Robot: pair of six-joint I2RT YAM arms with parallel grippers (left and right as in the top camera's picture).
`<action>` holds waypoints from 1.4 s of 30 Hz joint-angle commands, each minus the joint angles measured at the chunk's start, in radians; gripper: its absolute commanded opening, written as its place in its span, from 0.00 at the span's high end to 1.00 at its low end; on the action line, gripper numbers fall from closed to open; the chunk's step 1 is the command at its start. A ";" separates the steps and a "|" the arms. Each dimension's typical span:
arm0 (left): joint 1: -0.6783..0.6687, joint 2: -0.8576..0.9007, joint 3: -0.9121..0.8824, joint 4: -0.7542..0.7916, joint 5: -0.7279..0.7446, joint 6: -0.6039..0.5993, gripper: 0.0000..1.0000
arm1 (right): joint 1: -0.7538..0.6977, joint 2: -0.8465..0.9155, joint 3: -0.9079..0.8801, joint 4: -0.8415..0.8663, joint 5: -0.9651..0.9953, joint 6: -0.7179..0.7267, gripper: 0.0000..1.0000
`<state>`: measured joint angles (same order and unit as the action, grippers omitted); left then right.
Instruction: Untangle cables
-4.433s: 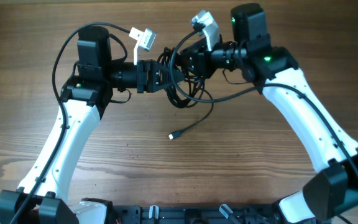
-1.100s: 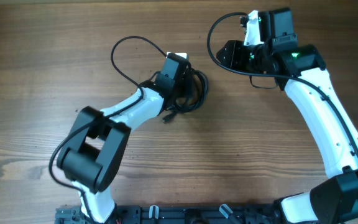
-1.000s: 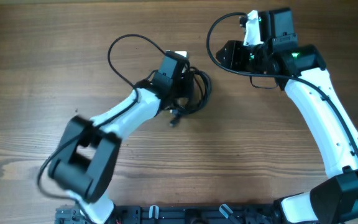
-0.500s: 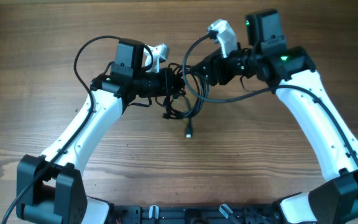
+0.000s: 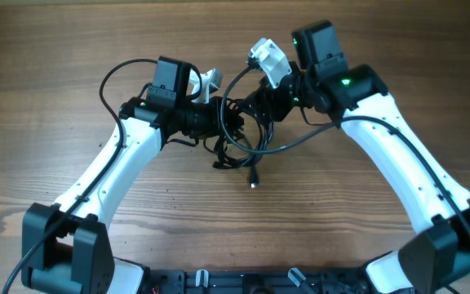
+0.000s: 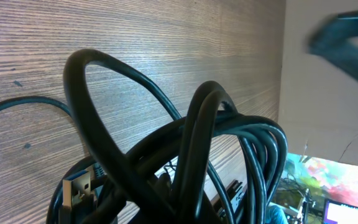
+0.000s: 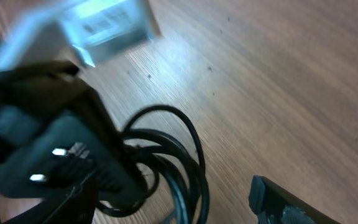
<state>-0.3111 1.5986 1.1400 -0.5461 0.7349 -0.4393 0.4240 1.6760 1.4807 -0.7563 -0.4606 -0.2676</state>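
The cables are a bundle of thin black loops hanging between my two grippers above the wooden table. One loose plug end lies on the wood below. My left gripper holds the bundle from the left. In the left wrist view the cables fill the lower middle of the frame and hide the fingers, and a blue USB plug shows. My right gripper is close on the bundle's right side. In the right wrist view the loops lie left of one open finger.
The wooden table spreads on all sides. Thick black arm wires arc over the left arm and another runs over the right arm. White tags sit on the wrists. The robot base lines the front edge.
My right gripper has moved left and closer to the bundle. My left gripper still holds the bundle in about the same place. The loose plug end has shifted slightly.
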 commanded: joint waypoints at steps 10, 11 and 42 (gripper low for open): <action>0.006 -0.010 0.006 0.005 -0.006 0.016 0.96 | 0.005 0.074 -0.002 -0.101 0.019 -0.019 0.40; 0.006 -0.010 0.006 0.006 -0.006 0.016 0.96 | 0.005 0.083 -0.002 -0.100 0.019 -0.018 0.50; 0.124 -0.010 0.006 0.006 -0.554 -0.153 0.96 | -0.531 -0.113 0.051 -0.150 -0.613 0.242 0.96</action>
<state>-0.2108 1.5822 1.1633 -0.5312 0.3168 -0.5945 -0.0311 1.6005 1.4952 -0.9195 -1.0039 -0.0711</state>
